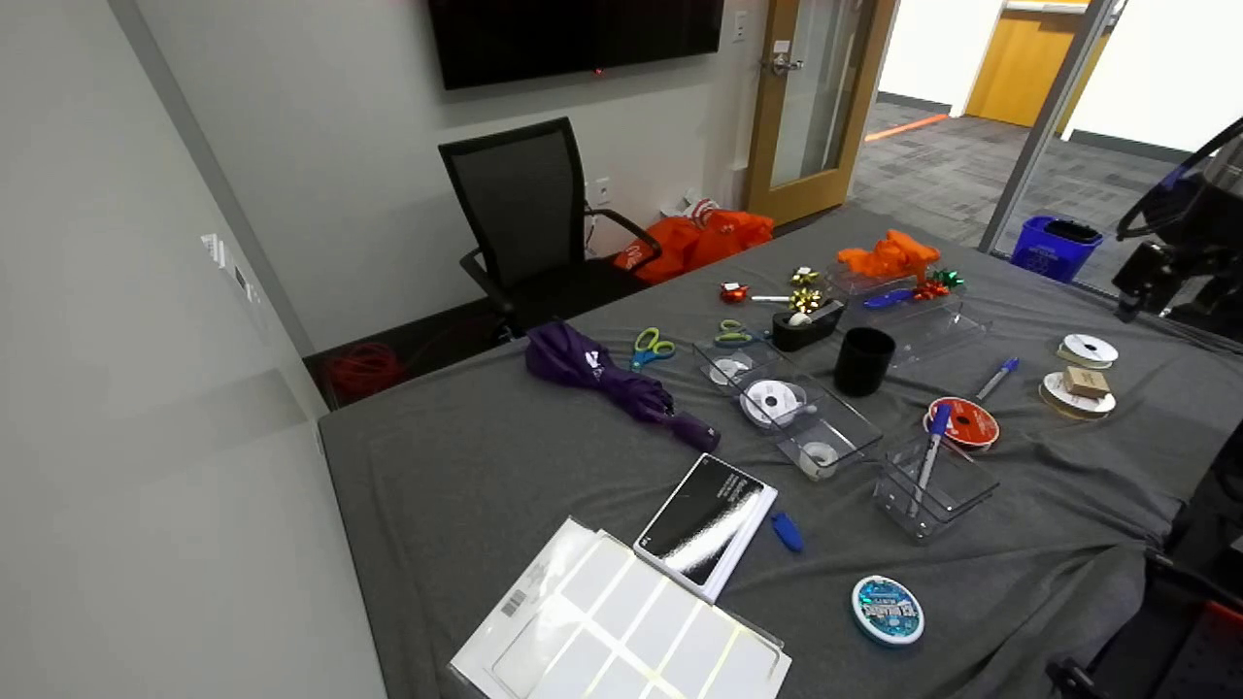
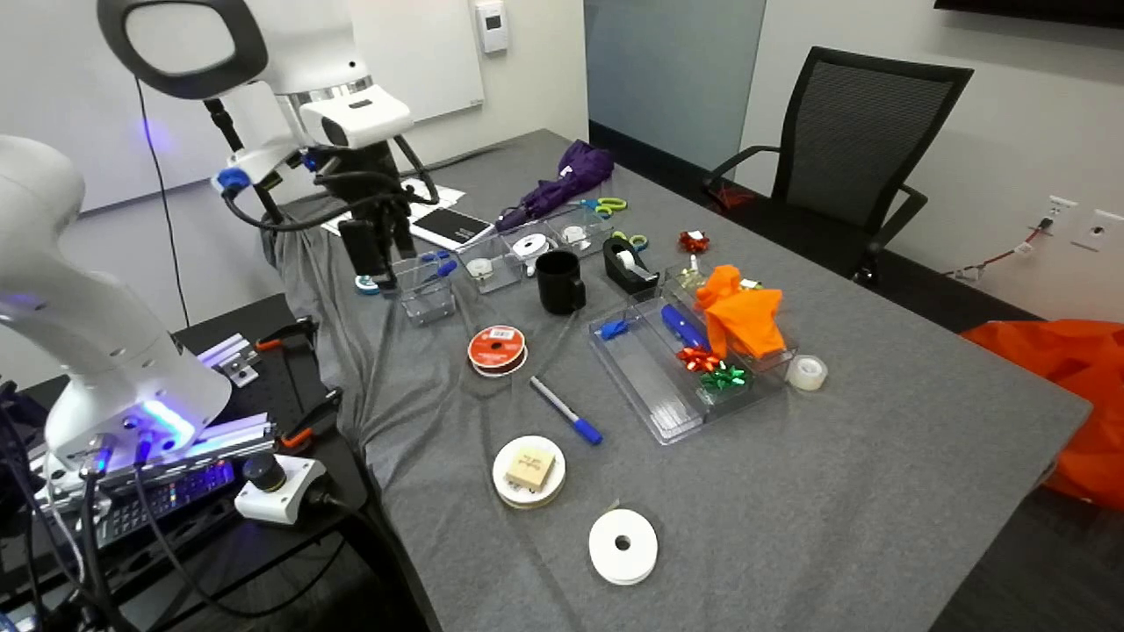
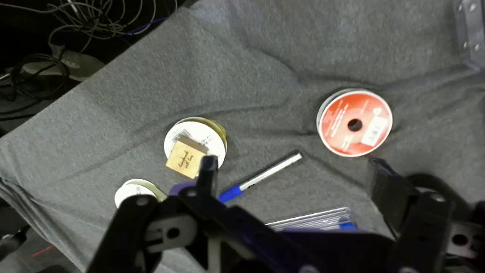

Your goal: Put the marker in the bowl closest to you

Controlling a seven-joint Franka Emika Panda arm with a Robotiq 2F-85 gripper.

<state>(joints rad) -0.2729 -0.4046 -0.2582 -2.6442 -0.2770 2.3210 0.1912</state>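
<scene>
The big table (image 2: 878,491) is covered with a grey cloth (image 3: 246,94), and the white robot arm (image 2: 307,44) hangs over it. Its claw (image 3: 293,163) is wide — the two fingers (image 3: 207,170) stand well apart. On the cloth stand a clear box (image 2: 428,305) and a black cup (image 2: 557,283); then a red spool (image 3: 341,127) and a white spool (image 3: 212,141) lie flat. One marker (image 3: 261,176) lies on the cloth between these spools, with its blue end away from the red one; a second marker (image 1: 939,423) leans inside the clear box. On the white spool sits a small tan box (image 3: 185,157).
</scene>
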